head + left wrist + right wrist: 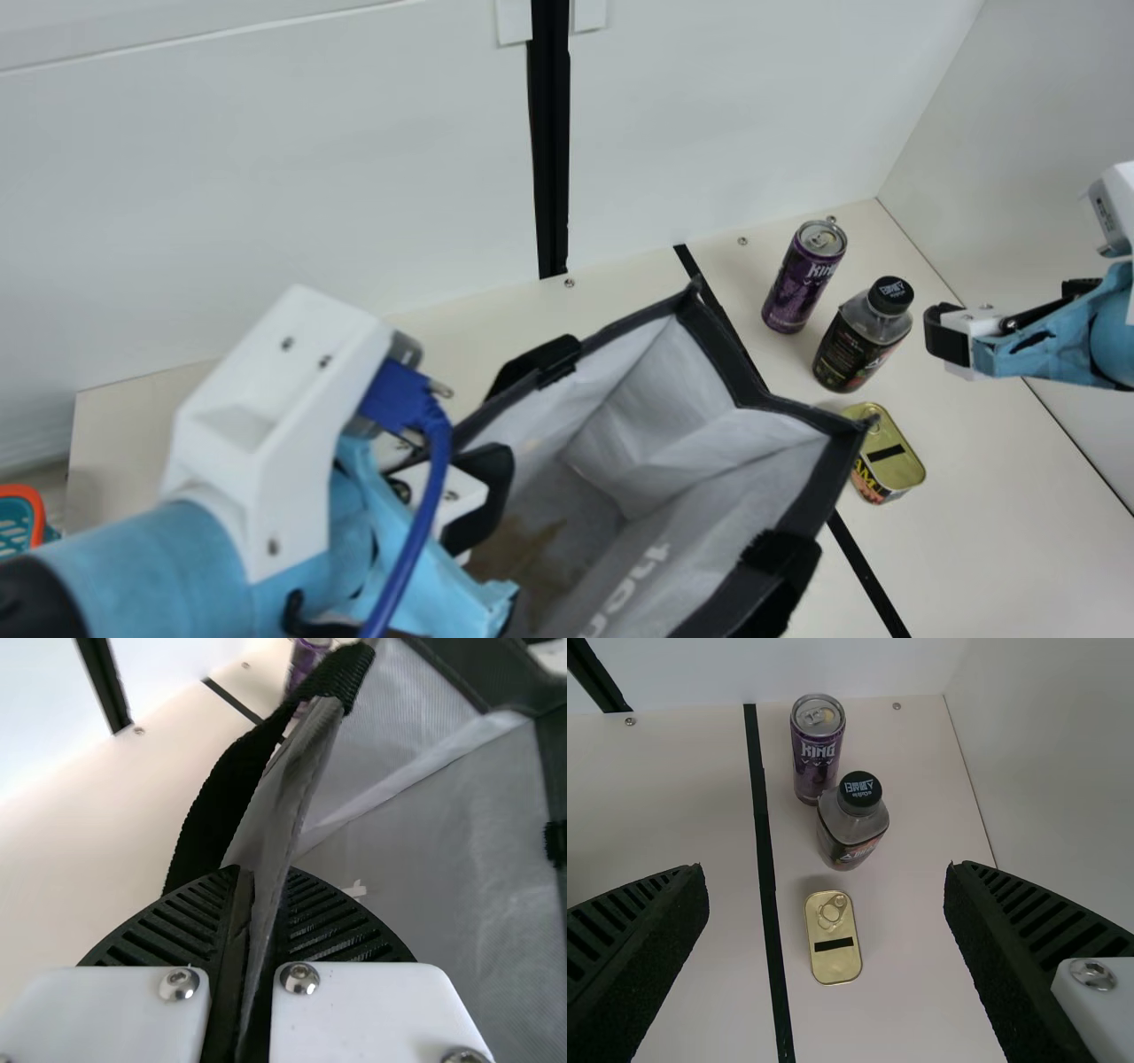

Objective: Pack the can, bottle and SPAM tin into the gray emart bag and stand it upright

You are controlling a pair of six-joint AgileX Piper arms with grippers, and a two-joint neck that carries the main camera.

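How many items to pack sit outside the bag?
3: the can nearest the back wall, the SPAM tin farthest from it, and the bottle between them. The bag might hide others behind it.

- purple can (797,288): smooth, glossy metal, its top bare
- bottle (849,350): clear, shiny plastic; cap (890,295) in smooth black plastic
- spam tin (895,452): shiny golden metal
- gray emart bag (673,416): creased lining with a fine woven look, faintly glossy
- handle (221,802): coarse, matt woven webbing
- table (1001,523): smooth, matt
- screws (299,978): polished metal
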